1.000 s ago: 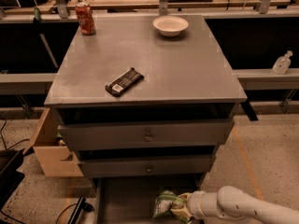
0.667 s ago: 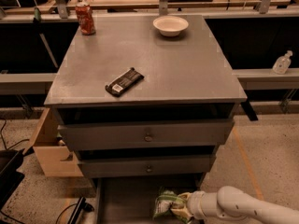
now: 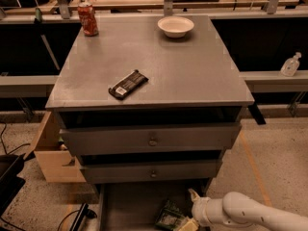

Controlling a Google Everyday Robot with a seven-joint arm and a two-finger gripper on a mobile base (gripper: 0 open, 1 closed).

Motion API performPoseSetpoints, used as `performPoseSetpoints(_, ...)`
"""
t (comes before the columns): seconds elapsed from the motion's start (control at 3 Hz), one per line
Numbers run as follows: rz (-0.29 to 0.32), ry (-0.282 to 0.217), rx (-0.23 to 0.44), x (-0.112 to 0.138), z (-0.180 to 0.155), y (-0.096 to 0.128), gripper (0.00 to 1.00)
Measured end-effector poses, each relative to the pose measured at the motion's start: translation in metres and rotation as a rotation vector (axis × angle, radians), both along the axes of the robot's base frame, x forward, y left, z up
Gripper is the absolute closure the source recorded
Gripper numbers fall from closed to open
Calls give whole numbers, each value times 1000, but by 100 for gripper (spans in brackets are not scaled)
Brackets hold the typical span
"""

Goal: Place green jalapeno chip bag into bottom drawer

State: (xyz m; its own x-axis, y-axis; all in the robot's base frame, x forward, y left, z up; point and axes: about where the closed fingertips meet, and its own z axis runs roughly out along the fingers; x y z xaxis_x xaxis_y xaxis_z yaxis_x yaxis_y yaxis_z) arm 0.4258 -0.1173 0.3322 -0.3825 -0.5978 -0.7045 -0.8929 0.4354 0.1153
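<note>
Bag (image 3: 168, 216) lowered, seemingly diagonal, hand (image 3: 189, 221) over drawer (image 3: 127, 206)

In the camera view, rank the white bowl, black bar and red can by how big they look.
1. black bar and white bowl: look alike, tied.
2. red can: smallest.
The tool is bottom right, by the chip bag.

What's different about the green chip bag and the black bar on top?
The chip bag is green and crinkly; the black bar is dark and flat. The chip bag sits low in the open bottom drawer, while the black bar lies up on the cabinet top. The gripper is right beside the chip bag, at the drawer's right side, far from the black bar. Both look like wrapped snacks.
</note>
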Motion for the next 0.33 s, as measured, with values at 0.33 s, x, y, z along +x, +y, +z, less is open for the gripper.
performPoseSetpoints(0.33,0,0,0,0,0,0,0)
